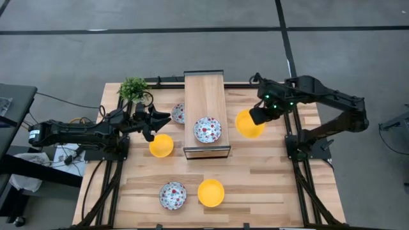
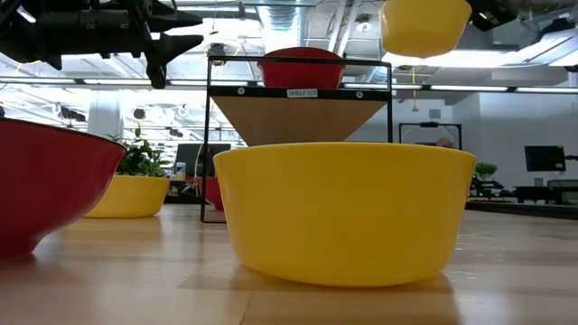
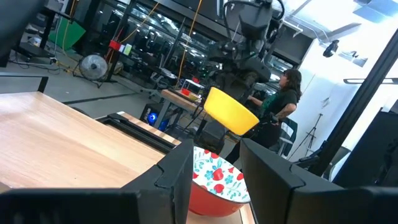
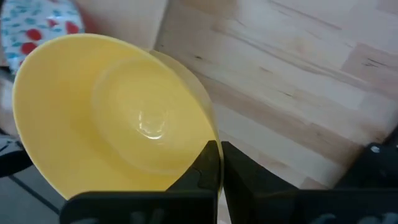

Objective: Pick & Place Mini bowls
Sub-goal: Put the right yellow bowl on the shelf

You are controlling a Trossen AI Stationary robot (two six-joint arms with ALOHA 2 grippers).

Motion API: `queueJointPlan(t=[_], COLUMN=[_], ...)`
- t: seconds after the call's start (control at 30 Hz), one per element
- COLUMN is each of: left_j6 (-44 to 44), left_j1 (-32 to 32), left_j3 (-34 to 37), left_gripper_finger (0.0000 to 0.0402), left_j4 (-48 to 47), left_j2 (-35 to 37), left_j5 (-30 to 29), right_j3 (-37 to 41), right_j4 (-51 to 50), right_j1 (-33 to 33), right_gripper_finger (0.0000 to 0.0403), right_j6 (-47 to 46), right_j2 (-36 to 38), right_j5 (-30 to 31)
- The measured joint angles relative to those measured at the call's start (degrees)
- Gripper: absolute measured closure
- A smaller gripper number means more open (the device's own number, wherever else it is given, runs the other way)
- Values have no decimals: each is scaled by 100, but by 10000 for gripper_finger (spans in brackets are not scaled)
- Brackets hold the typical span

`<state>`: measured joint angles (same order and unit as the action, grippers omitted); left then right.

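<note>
Right gripper point(image 1: 257, 115) of yours pinched a plain yellow mini bowl point(image 1: 249, 124) by its rim, one finger inside and one outside, lifted above the table point(image 1: 268, 172) just beside the wooden shelf point(image 1: 206, 96). On that shelf sat a floral mini bowl point(image 1: 207, 130). Your left gripper point(image 1: 165, 117) hung spread near another yellow mini bowl point(image 1: 161, 145). I'd judge these bowls light, stiff and glossy, so slippery; the rim looked like your best hold.

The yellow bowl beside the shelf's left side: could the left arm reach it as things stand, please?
Probably yes: the left tool is open, just above that yellow bowl, with nothing between them.
</note>
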<state>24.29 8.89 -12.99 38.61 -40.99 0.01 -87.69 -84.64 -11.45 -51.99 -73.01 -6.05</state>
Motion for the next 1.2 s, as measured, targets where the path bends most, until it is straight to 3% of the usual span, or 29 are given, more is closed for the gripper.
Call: queueJointPlan(t=[0.47, 0.67, 1.0, 1.2], left_j6=[4, 4, 2, 2], left_j1=[-1, 2, -1, 2], left_j3=[0, 0, 0, 0], left_gripper_finger=[270, 270, 270, 270], left_j4=[0, 0, 0, 0], left_j2=[0, 0, 0, -2], left_j5=[-1, 1, 0, 0], right_j3=[-18, -20, -47, -953], right_j4=[131, 664, 2527, 2584], right_j1=[97, 68, -617, -1026], right_gripper_finger=[403, 403, 403, 403], right_j6=[-250, -203, 225, 908], right_j2=[-20, -20, -66, -690], right_j5=[-19, -93, -764, -1055])
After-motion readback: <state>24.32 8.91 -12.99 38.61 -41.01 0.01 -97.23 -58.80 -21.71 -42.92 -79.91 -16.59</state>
